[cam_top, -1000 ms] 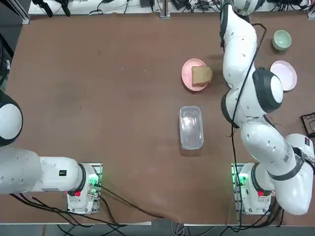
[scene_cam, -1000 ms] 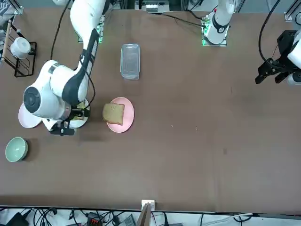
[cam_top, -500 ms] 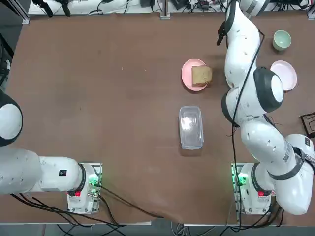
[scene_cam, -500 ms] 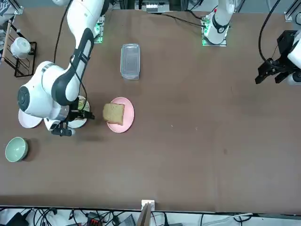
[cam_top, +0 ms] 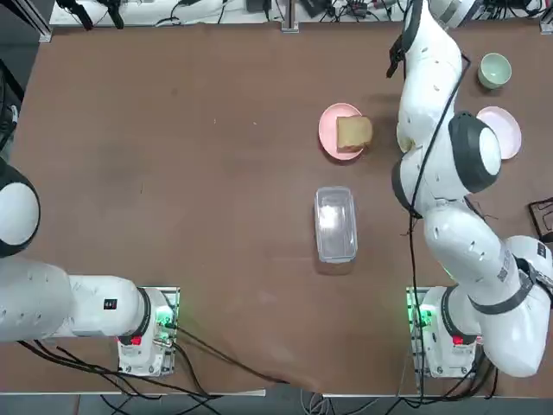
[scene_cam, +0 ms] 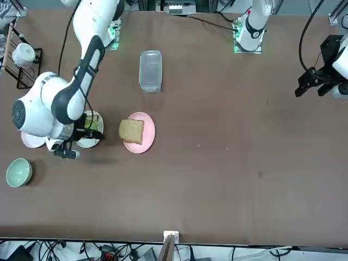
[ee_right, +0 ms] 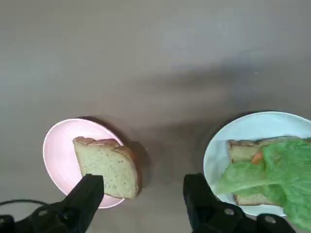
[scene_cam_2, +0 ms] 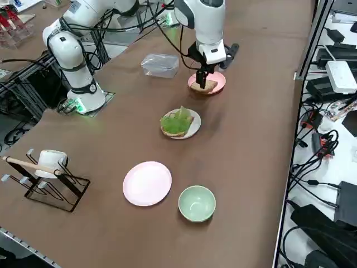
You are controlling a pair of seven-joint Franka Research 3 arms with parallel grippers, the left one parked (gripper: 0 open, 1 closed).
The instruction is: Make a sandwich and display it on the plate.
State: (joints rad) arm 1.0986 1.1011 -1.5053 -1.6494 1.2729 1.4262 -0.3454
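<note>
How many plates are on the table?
3: a pink plate holding a bread slice, a white plate with bread and lettuce, and an empty pale plate beside the green bowl.

Right end effector [ee_right: 143, 199] points down above table — fingers spread, empty.

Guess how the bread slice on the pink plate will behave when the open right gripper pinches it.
The bread slice looks soft and crumbly, so it would likely dent or tear. It sticks out past the pink plate's rim, so edge access seems easy. The right gripper hangs open to the side of it.
</note>
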